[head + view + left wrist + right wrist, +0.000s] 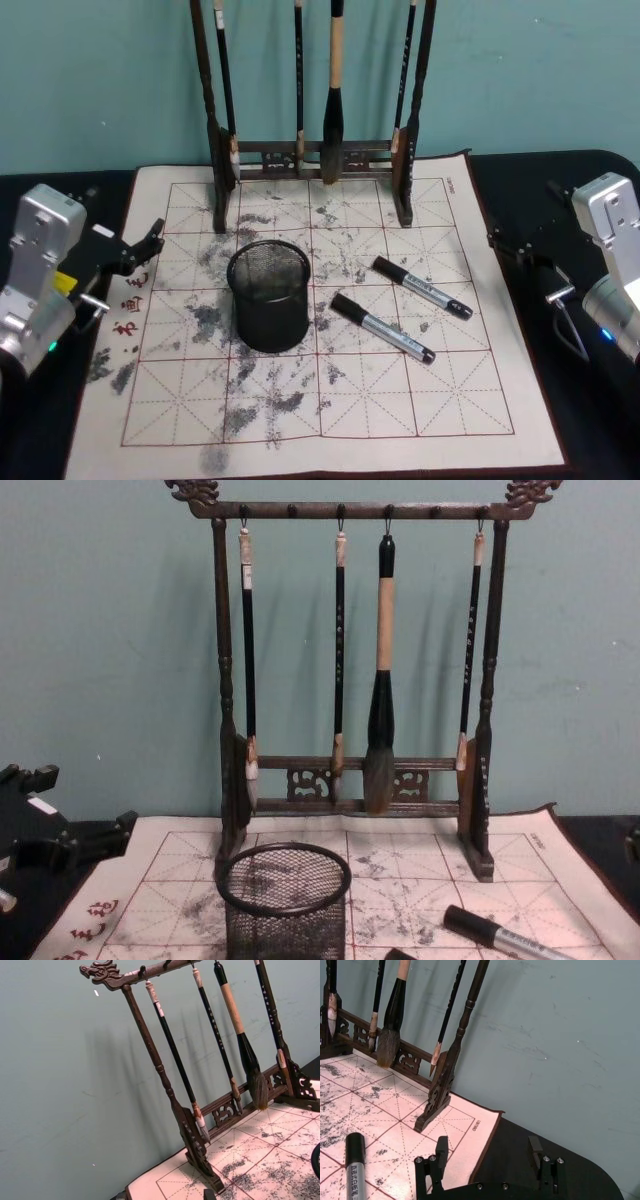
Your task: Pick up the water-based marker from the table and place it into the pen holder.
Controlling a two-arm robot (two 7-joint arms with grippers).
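— Where do the markers lie?
— Two black-capped, silver-barrelled markers lie flat on the cream, red-gridded cloth mat [400, 400], right of the upright round black wire-mesh pen holder [268, 295]. The near marker [382, 328] is close beside it and the far marker [422, 287] is beyond, both apart from it.
— And the grippers?
— The left gripper [148, 245] hangs left of the pen holder, fingers apart. The right gripper [488, 1149] hangs well right of it, over the black tabletop [510, 190], fingers spread likewise.
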